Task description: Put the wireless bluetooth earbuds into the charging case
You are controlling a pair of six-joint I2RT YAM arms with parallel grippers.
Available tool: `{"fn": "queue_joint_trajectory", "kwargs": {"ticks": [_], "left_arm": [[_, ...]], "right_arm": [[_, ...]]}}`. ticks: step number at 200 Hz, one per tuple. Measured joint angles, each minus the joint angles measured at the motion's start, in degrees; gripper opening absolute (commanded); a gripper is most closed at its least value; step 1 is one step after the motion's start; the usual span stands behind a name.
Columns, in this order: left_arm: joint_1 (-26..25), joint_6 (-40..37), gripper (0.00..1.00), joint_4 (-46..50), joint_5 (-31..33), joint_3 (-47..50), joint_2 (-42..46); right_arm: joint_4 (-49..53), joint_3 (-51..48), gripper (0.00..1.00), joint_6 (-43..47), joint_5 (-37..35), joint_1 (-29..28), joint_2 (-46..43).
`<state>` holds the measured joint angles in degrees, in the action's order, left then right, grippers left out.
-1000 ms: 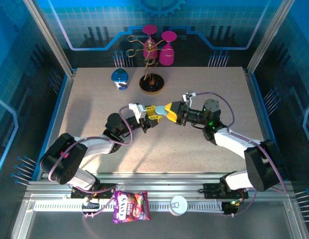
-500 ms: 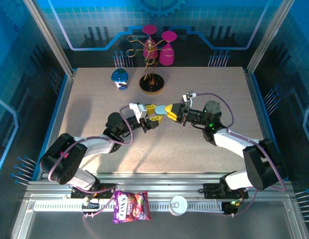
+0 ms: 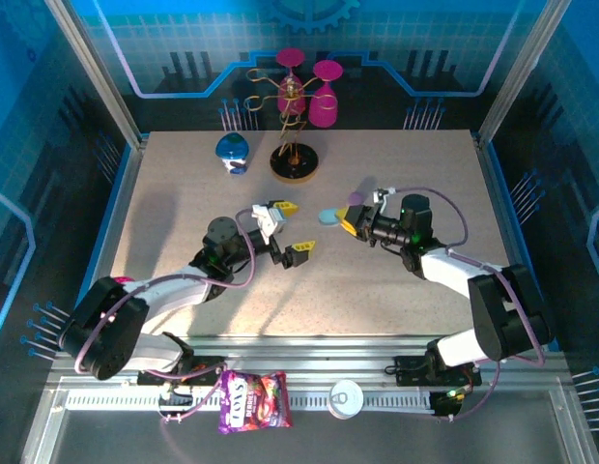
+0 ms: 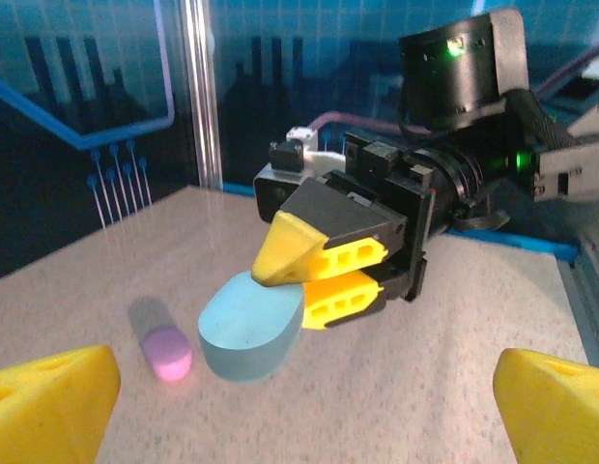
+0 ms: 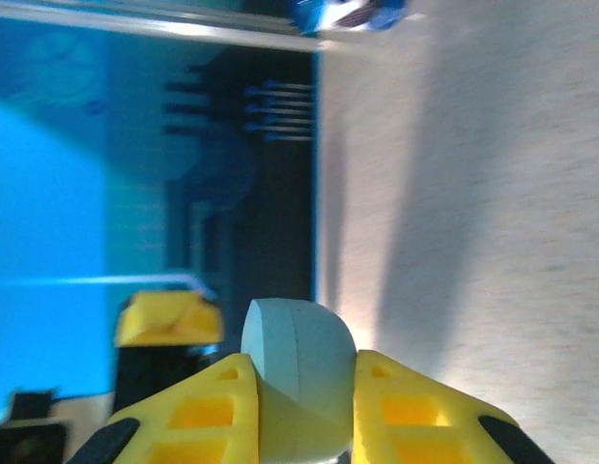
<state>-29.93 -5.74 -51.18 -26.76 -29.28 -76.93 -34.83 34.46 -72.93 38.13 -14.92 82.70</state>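
A pale blue, pebble-shaped charging case (image 3: pixel 328 217) hangs well above the table at mid-centre, lid closed. My right gripper (image 3: pixel 343 220) is shut on it, one yellow finger on each side (image 5: pixel 298 358). In the left wrist view the case (image 4: pixel 249 324) sticks out of the right gripper (image 4: pixel 280 280). My left gripper (image 3: pixel 292 229) stands wide open a short way left of the case, with nothing between its fingers (image 4: pixel 58 396). A pink-purple rounded case (image 3: pixel 356 198) lies on the table just behind the right gripper, and is also visible (image 4: pixel 169 350) beside the blue one. The earbuds are hidden.
A blue and white object (image 3: pixel 232 150) and a wire stand with pink glasses (image 3: pixel 295 159) sit at the back of the table. A snack bag (image 3: pixel 253 401) and a white disc (image 3: pixel 346 396) lie on the front rail. Frame posts line both sides.
My left gripper let go of the blue case and opened wide. My right gripper closed on the case and carried it slightly right.
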Motion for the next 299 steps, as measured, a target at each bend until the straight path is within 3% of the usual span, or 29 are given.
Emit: {"fn": "queue_joint_trajectory", "kwargs": {"ticks": [50, 110, 122, 167, 201, 256, 299], "left_arm": [[-0.2, -6.4, 0.99, 15.4, 2.4, 0.8, 3.2], [-0.2, -8.6, 0.99, 21.7, 2.6, 1.0, 3.2], [-0.2, -8.8, 0.99, 22.1, 2.6, 1.0, 3.2], [0.2, -6.8, 0.99, 22.2, 5.2, 1.0, 3.1], [3.3, -3.8, 0.99, 22.2, 13.0, 1.0, 4.0], [9.4, -1.7, 0.99, 18.3, 31.7, 4.7, 9.5], [15.9, -1.4, 0.99, 14.4, 39.5, 8.6, 7.1]], "right_arm": [[11.8, 2.3, 0.16, 12.9, -8.5, 0.1, 7.6], [14.7, 2.7, 0.22, 18.0, -14.3, 0.1, 13.7], [14.7, 2.8, 0.28, 18.5, -14.6, 0.1, 13.7], [19.6, 2.9, 0.71, 22.9, -18.8, 0.2, 10.7], [27.3, 3.3, 0.95, 29.7, -25.8, 1.0, 1.2], [33.8, 4.5, 1.0, 47.7, -43.6, 2.2, -11.5], [22.1, -3.1, 1.0, 63.4, -57.2, 3.3, -11.4]]}}
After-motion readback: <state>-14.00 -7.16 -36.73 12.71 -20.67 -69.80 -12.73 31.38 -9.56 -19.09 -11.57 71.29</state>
